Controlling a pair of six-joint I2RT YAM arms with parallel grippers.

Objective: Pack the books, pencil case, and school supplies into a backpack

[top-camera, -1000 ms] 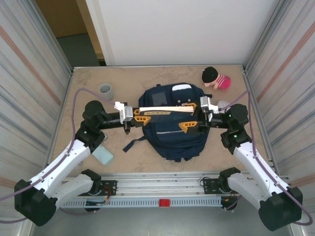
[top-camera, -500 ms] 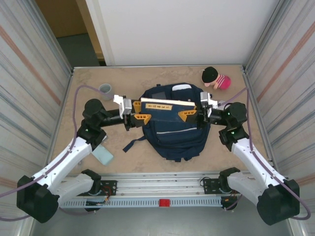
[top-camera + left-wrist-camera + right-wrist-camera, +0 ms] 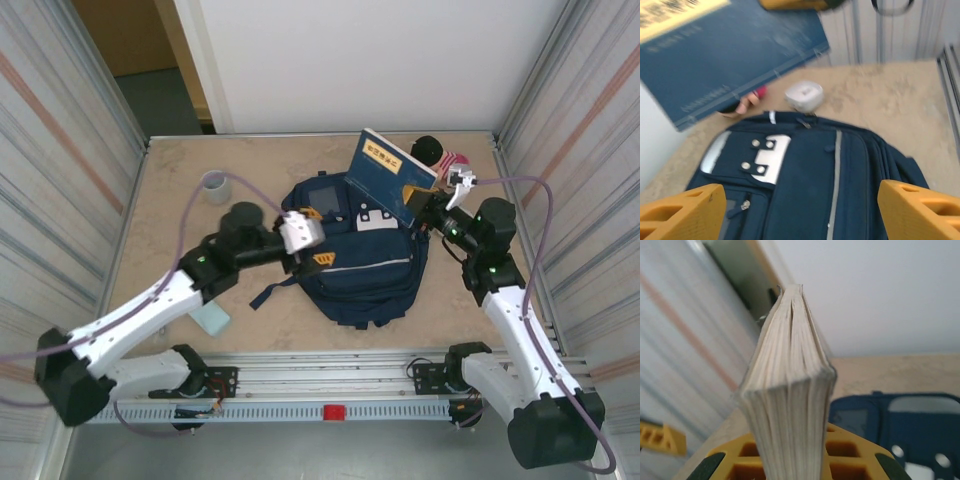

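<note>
Far to the left of the backpack point(image 3: 365, 270), a grey cup point(image 3: 215, 185) stands on the desk point(image 3: 260, 160). The pale teal pencil case point(image 3: 212, 318) lies flat on the desk to the near left of the backpack, partly under the left arm. The left end effector point(image 3: 315, 237) hangs over the left part of the backpack. Its yellow fingers point(image 3: 682, 210) are spread wide and hold nothing. The backpack lies flat in the middle of the desk with its front pocket up. The dark blue book point(image 3: 393, 180) is above the far right corner of the backpack, tilted in the air, with a yellow label on its cover. The right end effector point(image 3: 422, 207) is closed on the book's right edge. In the right wrist view the book's pages stand between its yellow fingers point(image 3: 850, 455). A pink and black soft toy point(image 3: 442, 160) lies beyond the backpack, just behind the book.
</note>
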